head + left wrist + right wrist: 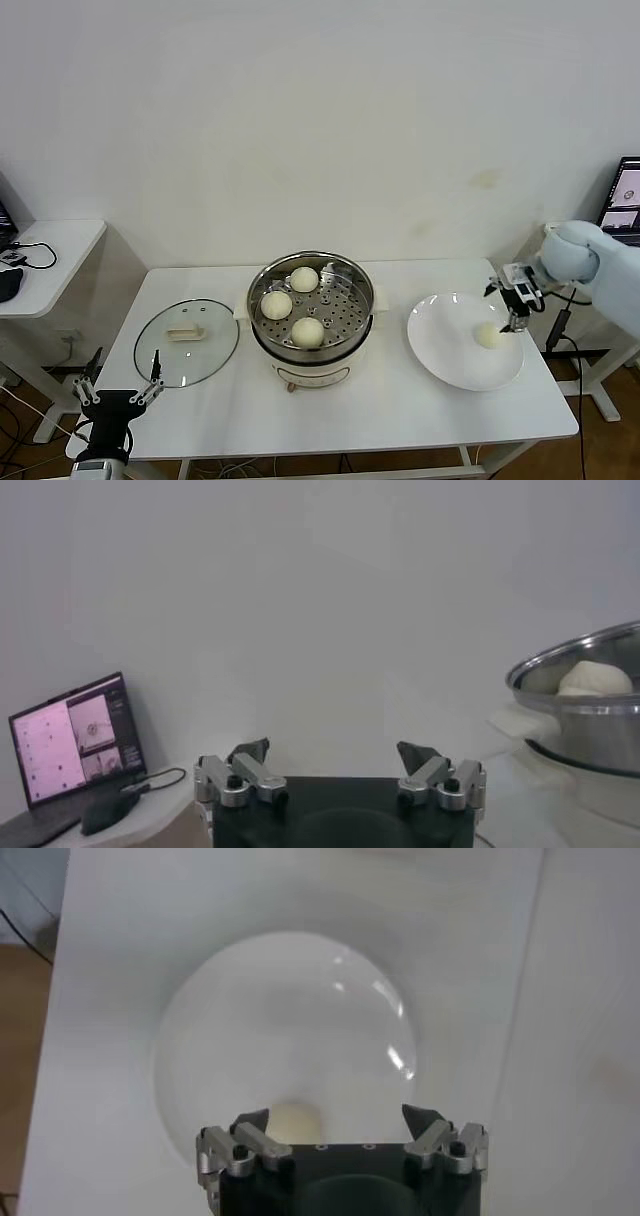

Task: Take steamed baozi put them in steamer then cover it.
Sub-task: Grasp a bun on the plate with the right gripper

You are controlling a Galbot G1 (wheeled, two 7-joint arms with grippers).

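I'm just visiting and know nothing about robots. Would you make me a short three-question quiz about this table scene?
1. How many baozi lie in the steamer?
2. True or false: the cover sits on the steamer.
3. The right gripper hangs open over: A) the plate with the last baozi, B) the cover, C) the steamer.

Key: 1) three; 2) false, it lies on the table on the steamer's left, by the open left gripper; 3) A.

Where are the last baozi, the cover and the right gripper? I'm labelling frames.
last baozi (488, 335), head view, top of bun.
cover (186, 334), head view, cream handle.
right gripper (516, 310), head view, between fingertips.
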